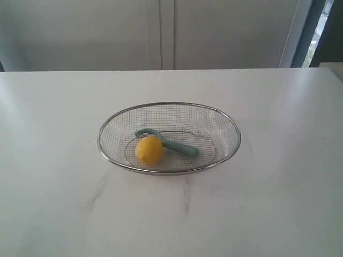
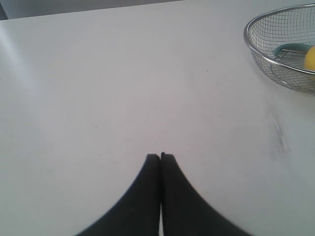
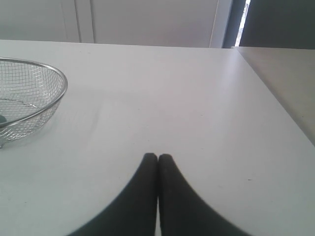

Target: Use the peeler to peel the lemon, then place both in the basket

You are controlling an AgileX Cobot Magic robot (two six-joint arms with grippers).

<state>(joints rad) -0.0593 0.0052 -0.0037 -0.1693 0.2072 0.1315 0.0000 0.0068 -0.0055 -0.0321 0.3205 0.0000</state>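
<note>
The wire-mesh basket (image 1: 228, 122) sits in the middle of the white table. Inside it lie the yellow lemon (image 1: 149, 150) and the teal-handled peeler (image 1: 179, 146), its blade head curving behind the lemon. Neither arm appears in the exterior view. In the left wrist view my left gripper (image 2: 160, 156) is shut with nothing in it, over bare table, well apart from the basket (image 2: 256, 51), where the lemon (image 2: 310, 58) and peeler (image 2: 291, 48) show. My right gripper (image 3: 157, 156) is shut and empty too, away from the basket (image 3: 58, 101).
The white table (image 1: 278, 203) stretches all round the basket. Its right edge (image 3: 275, 103) shows in the right wrist view. Pale cabinet doors (image 1: 161, 32) stand behind the table's far edge. A faint grey mark (image 2: 275, 129) lies on the table near the basket.
</note>
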